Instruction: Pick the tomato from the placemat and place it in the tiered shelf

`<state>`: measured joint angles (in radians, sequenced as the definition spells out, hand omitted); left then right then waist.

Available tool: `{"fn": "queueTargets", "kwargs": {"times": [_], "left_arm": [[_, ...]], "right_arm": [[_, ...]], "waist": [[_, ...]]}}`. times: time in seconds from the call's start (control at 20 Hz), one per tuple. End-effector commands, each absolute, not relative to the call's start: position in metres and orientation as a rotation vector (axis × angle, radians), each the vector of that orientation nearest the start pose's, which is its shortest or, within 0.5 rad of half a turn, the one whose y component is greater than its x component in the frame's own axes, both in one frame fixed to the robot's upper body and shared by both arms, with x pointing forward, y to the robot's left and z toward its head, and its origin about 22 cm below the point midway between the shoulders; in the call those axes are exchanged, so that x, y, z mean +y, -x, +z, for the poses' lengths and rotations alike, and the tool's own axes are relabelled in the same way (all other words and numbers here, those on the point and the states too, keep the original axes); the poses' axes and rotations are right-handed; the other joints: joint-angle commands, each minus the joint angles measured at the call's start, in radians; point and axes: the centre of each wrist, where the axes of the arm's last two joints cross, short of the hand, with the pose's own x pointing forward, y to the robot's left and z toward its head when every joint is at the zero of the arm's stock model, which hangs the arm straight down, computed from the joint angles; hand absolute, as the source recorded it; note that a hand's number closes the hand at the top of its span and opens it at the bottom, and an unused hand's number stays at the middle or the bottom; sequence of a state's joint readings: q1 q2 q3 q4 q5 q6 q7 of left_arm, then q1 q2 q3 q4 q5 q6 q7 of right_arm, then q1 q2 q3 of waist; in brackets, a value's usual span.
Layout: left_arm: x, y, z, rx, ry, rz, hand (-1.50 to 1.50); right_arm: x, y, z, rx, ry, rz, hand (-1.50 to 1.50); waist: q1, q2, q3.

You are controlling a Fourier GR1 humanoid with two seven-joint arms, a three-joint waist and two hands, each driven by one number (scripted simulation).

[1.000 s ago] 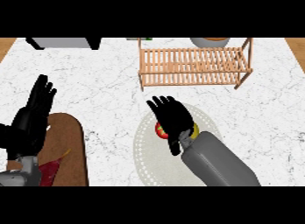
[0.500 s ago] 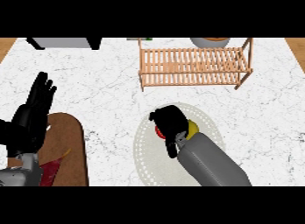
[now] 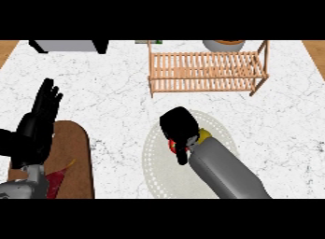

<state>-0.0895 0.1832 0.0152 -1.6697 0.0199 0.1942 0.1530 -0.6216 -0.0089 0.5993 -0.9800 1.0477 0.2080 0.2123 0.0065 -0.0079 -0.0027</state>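
- Presently the tomato (image 3: 173, 145) lies on the round pale placemat (image 3: 155, 161), left of and behind its middle, with only a red sliver showing under the right hand (image 3: 180, 127).
- Right hand: a second ago its fingers were spread flat above the tomato; they have since curled down over it, so the fingers now read as clamped on the tomato. The thumb shows, pointing down beside the tomato, but how complete the hold is cannot be confirmed.
- Judgement: the grasp step looks to be closing or just closed; no lift is evident, as the tomato sits where it did on the placemat. The carry and the placing remain to be done.
- Tiered shelf (image 3: 208, 71): a slatted wooden rack standing at the far side of the tabletop (image 3: 117, 102), well apart from the placemat. Bare marble lies between them, and nothing stands on that line.
- Judgement: the shelf's upright posts and top rail are the likely snag when the hand comes in, so entry from the open front appears safest.
- Left hand (image 3: 34, 128): open, fingers straight and up, resting at the view's left edge above a brown board (image 3: 75, 158), unchanged across the second.
- Other items: a dark appliance (image 3: 68, 45) at the far left edge and a bowl (image 3: 224, 45) behind the shelf, both clear of the route.
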Motion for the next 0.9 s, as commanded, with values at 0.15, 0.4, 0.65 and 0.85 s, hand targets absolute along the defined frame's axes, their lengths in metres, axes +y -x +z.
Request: {"fn": "queueTargets", "kwargs": {"times": [0.15,0.4,0.65,0.85], "left_arm": [[0.264,-0.258,0.055,-1.599,-0.268,0.039,0.0],[0.272,-0.255,0.053,-1.613,-0.266,0.024,0.0],[0.261,-0.263,0.062,-1.604,-0.254,0.025,0.0],[0.275,-0.255,0.046,-1.59,-0.253,0.034,0.0]], "right_arm": [[-0.057,-0.289,-0.001,-1.11,0.748,1.408,1.5],[-0.051,-0.271,0.023,-1.069,0.734,1.104,1.5],[-0.034,-0.245,0.097,-1.227,0.743,1.007,1.5],[-0.029,-0.228,0.137,-1.401,0.672,0.705,1.5]], "waist": [[-0.015,0.003,0.003],[-0.002,0.004,0.003],[-0.015,0.002,0.002],[-0.005,0.0,0.002]]}}
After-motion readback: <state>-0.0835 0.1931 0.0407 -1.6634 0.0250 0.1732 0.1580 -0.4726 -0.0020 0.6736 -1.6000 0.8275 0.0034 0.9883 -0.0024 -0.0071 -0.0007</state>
